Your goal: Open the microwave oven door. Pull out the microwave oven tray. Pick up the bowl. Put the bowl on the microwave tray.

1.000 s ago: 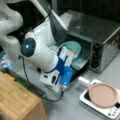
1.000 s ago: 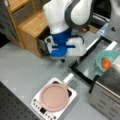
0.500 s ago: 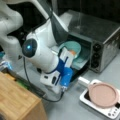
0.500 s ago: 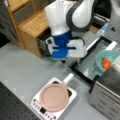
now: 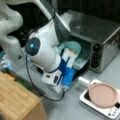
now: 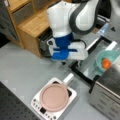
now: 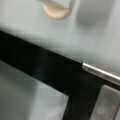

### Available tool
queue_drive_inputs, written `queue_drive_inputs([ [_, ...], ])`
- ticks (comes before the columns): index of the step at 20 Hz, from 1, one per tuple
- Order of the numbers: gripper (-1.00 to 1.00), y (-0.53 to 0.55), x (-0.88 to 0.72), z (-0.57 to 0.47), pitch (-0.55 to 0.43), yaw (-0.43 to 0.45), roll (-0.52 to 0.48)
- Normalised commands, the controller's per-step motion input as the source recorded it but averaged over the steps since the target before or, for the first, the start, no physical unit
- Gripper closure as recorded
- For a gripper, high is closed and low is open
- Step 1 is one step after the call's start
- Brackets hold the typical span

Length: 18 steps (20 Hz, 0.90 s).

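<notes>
The microwave oven [image 5: 102, 40] stands with its door [image 6: 82, 75] folded down flat toward the table. The pale teal bowl [image 5: 71, 48] with orange food [image 6: 106, 63] sits at the oven's mouth on the grey tray [image 5: 83, 62], drawn out over the door. My gripper [image 5: 63, 87] points down at the door's outer edge, apart from the bowl. In one front view the white and blue hand [image 6: 66, 53] hides the fingers. The wrist view shows only the dark door frame [image 7: 50, 72], a silver bar [image 7: 100, 72] and grey table, with no fingers and nothing held.
A pink plate [image 5: 103, 95] lies on a small white appliance [image 6: 37, 103] on the table in front of the oven. A wooden shelf unit [image 6: 32, 22] stands behind the arm. A wooden block [image 5: 17, 100] fills one front view's bottom left. A cable [image 5: 37, 91] trails across the table.
</notes>
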Motion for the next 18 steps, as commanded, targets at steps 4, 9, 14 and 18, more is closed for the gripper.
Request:
queue_drive_inputs([
  [4,-1.0,0.1,-0.13,-0.05,-0.035,-0.011,0.179],
  [9,-1.0,0.05,-0.11,-0.08,-0.045,-0.028,0.184],
  [14,-1.0,-0.03,-0.1,-0.1,-0.057,-0.028,0.13],
  [18,-1.0,-0.05,-0.08,-0.12,-0.065,-0.028,0.127],
])
